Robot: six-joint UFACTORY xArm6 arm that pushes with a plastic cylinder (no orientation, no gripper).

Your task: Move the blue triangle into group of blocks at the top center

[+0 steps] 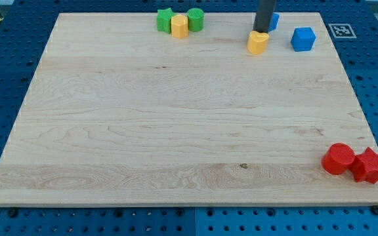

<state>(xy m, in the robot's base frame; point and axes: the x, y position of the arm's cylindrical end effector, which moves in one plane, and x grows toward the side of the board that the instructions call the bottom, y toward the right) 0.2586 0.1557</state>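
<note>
The dark rod comes down at the view's top right of centre, and my tip (261, 31) sits just above the yellow heart-shaped block (258, 42). A blue block (273, 21), mostly hidden behind the rod, shows only as a small blue piece to the rod's right; its shape cannot be made out. A blue cube (303, 39) lies further right. The group at the top centre is a green star (165, 19), a yellow hexagonal block (179, 27) and a green cylinder (195, 19), touching one another, well to the left of my tip.
A red cylinder (338, 159) and a red star (369, 165) sit together at the board's bottom right corner. The wooden board (176, 118) lies on a blue pegboard table, with a marker tag (340, 29) off its top right corner.
</note>
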